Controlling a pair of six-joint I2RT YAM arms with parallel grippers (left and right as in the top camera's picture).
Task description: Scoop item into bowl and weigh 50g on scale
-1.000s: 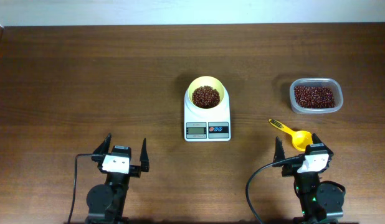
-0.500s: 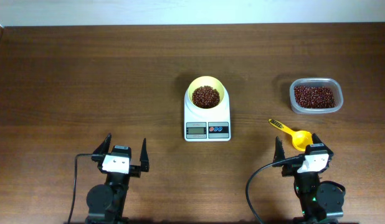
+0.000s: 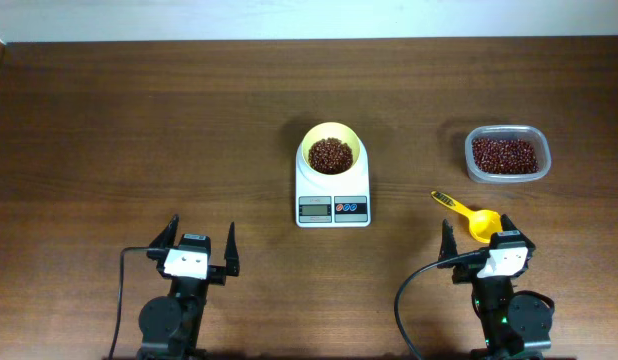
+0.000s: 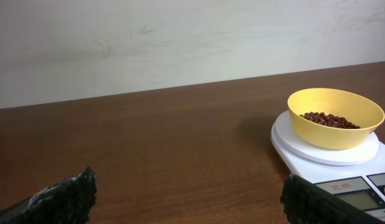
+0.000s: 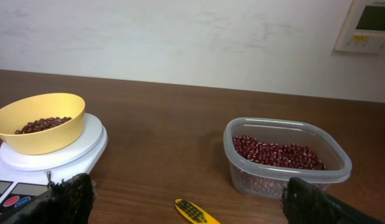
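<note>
A yellow bowl (image 4: 334,127) sits on the round top of a white scale (image 4: 317,151) at the right. Small dark red beans (image 4: 329,119) lie inside the bowl. The brown tabletop (image 4: 167,143) runs back to a pale wall (image 4: 180,43). The left pincer (image 4: 189,202) is spread wide, one black finger (image 4: 65,198) in each bottom corner, holding nothing.

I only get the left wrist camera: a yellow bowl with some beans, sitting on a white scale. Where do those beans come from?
Observer: From a clear tub of the same beans, standing on the table to the right of the scale.
Operator: How do they get across?
Observer: A yellow scoop lies on the table nearer the robot than the tub, its handle pointing toward the scale.
Operator: Is anyone holding it?
Observer: No. The right gripper sits on the robot's side of it, jaws open and empty.
</note>
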